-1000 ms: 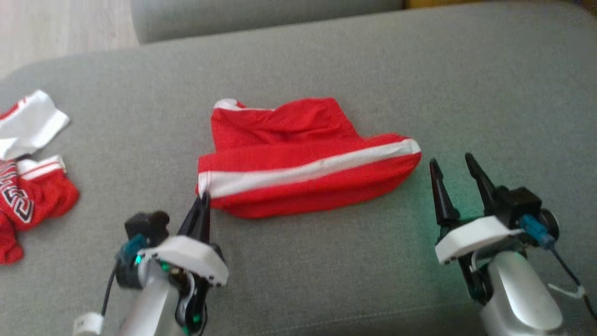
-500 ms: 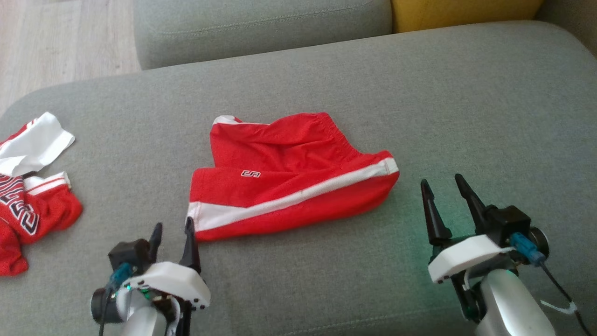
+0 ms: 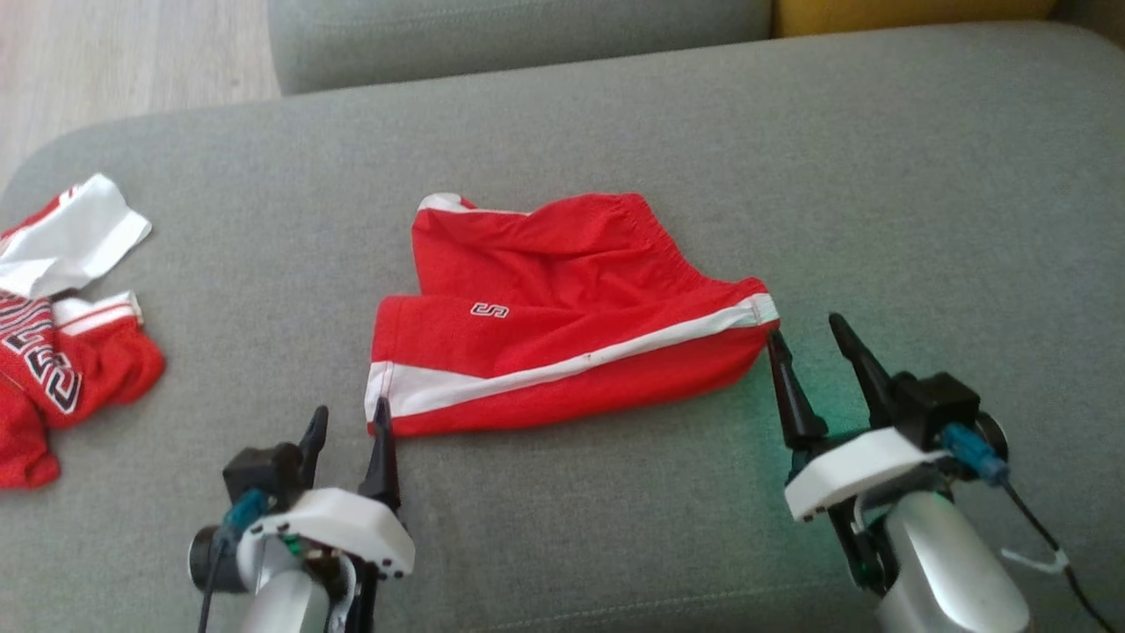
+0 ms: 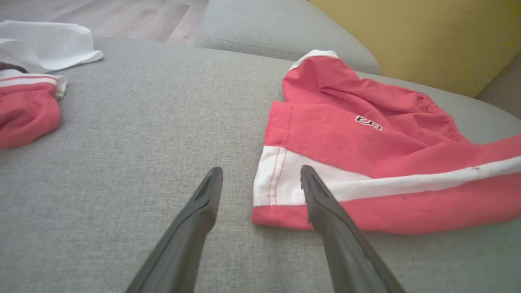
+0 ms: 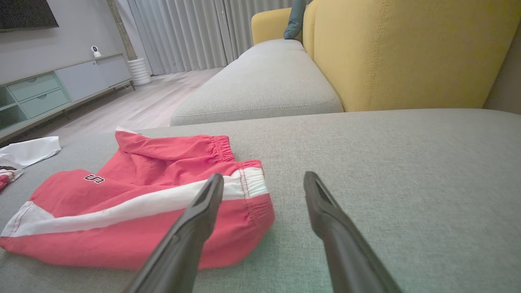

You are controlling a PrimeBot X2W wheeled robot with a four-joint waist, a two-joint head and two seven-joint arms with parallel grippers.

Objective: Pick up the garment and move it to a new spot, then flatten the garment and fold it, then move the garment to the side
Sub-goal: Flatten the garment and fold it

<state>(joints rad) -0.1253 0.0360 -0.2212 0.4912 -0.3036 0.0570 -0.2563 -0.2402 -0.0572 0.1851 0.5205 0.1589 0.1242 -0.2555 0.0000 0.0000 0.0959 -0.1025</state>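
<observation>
Red shorts (image 3: 545, 352) carry 1 white stripe and a small white logo. The sofa (image 3: 615, 114) is grey. At 9 o'clock, other clothes (image 3: 97, 369) are red and white with dark-edged lettering; at 1 o'clock, a yellow cushion (image 3: 914, 13).

A grey sofa seat (image 3: 615, 114) spreads across the near ground, its weave fine and even. At its left end lie other clothes: a crumpled white cloth (image 3: 75, 237) and, just nearer, a red jersey (image 3: 53, 378) with white trim and black-and-white lettering, the two touching. Beyond the far edge sits a second grey seat cushion (image 5: 260, 81), and to its right a yellow backrest (image 5: 407, 53) with a teal pillow (image 5: 295, 18) behind it. Pale wood floor (image 3: 132, 61) shows at the far left. Across it stands a low cabinet (image 5: 61, 85) with drawers, a small white device (image 5: 95, 51) on top, a white ribbed cylinder (image 5: 139, 71) beside it, and grey curtains (image 5: 195, 32) behind.
</observation>
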